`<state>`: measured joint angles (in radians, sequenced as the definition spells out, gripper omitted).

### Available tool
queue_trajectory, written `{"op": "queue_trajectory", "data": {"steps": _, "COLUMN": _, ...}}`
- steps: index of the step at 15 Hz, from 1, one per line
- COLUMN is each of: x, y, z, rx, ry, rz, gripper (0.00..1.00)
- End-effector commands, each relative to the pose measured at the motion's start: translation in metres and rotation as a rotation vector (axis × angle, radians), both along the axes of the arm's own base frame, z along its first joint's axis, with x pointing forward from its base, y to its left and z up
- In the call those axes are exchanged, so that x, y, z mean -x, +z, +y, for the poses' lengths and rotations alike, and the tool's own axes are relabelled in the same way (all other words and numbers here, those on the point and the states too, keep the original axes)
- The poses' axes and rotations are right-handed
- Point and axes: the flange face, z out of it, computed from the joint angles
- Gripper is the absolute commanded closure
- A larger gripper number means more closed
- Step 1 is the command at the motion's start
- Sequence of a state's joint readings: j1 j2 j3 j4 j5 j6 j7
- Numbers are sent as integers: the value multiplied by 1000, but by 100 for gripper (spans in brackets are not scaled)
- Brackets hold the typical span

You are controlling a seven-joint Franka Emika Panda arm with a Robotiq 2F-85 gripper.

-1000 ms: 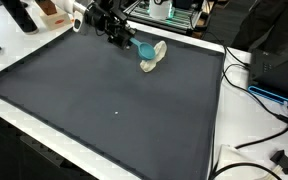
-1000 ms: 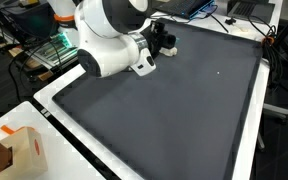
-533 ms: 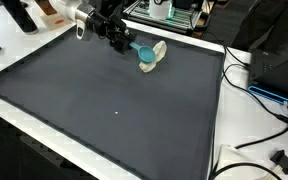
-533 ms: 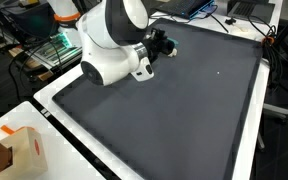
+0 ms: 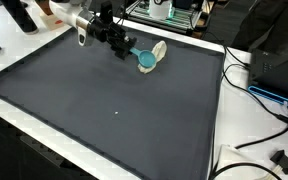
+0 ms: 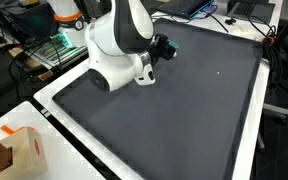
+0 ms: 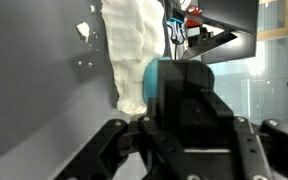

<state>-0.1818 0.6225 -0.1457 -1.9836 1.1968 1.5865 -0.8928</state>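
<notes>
Two fingers half open, gripping the teal cup by its handle, just beside the cloth.

**A dark mat on a pale table, clutter all around**

We see a wide dark grey mat covering most of a white table — its pale rim shows in both exterior views. Black cables trail over the table's edge beside a dark box. Behind the far edge we make out a metal rack with green parts. In an exterior view a cardboard box sits at the near corner, and shelves with gear stand beyond — the lighting is even and indoor.
</notes>
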Motion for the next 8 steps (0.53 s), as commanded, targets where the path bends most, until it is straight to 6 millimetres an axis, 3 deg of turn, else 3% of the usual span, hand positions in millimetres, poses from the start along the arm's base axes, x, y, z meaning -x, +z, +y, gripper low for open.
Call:
{"op": "queue_trajectory", "data": {"steps": 1, "x": -3, "y": -25, "z": 2, "rx": 65, "ry": 24, "rz": 54, "gripper": 75}}
{"op": "queue_trajectory", "data": {"steps": 8, "x": -13, "y": -36, "z": -1, "rx": 111, "ry": 141, "rz": 4, "gripper": 75}}
